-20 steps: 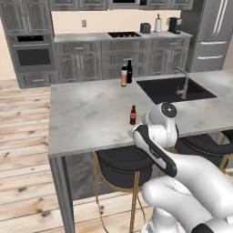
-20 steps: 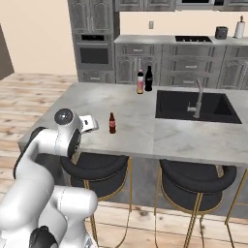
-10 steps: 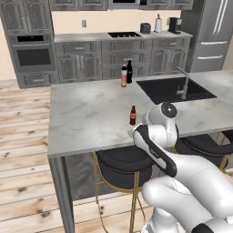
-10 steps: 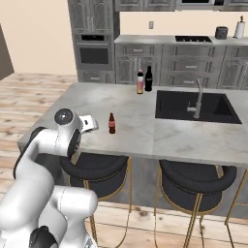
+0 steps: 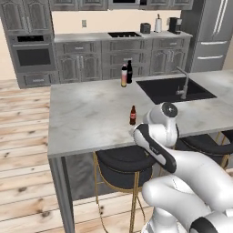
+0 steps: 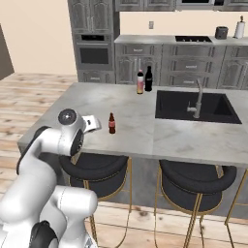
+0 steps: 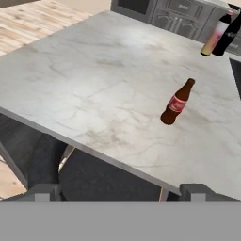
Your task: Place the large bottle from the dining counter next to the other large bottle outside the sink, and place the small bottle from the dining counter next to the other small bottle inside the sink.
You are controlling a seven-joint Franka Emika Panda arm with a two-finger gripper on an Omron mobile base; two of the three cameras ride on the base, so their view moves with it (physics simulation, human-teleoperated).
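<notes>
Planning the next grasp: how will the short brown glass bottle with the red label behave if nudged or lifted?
The short brown glass bottle stands upright on a narrow base, so a high nudge would probably tip it. Being round, it would likely roll afterwards. Its smooth glass may slip between the fingers.

Grey cabinets (image 5: 82, 68), plank floor (image 5: 22, 177), black stools (image 6: 94, 167).

The near part of the dining counter (image 7: 94, 94) is bare marble, broken only by the small bottle (image 7: 177, 102), which stands upright and alone with open surface on every side. At the far edge, the large bottle (image 5: 129, 71) and the other large bottle (image 5: 124, 75) are set just beside each other, near the sink (image 6: 193, 104) corner. The faucet (image 6: 197, 99) rises at the sink's near rim. Black stools (image 6: 94, 167) are tucked under the near edge.
</notes>
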